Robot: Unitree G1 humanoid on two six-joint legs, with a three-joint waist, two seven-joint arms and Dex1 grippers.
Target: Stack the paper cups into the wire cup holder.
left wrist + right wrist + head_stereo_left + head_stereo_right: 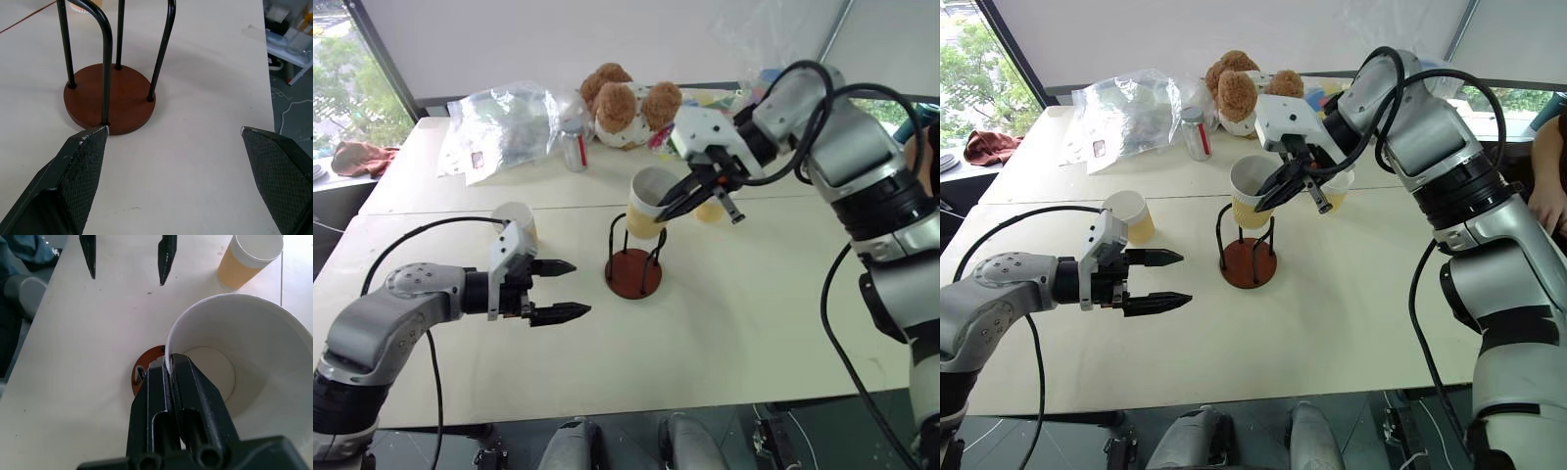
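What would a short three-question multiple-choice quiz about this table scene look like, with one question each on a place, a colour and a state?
1. Where is the paper cup that the right gripper holds?
A. above the wire cup holder
B. beside the teddy bear
C. on the floor

2. What colour is the holder's base?
A. blue
B. rust-red
C. white

3. How does the left gripper stand?
A. shut on a cup
B. shut on nothing
C. open, holding nothing

Answers:
1 A: the cup hangs tilted over the black wire loops, pinched by its rim.
2 B: the left wrist view shows a round rust-red disc.
3 C: its fingers stand wide apart with bare table between them.
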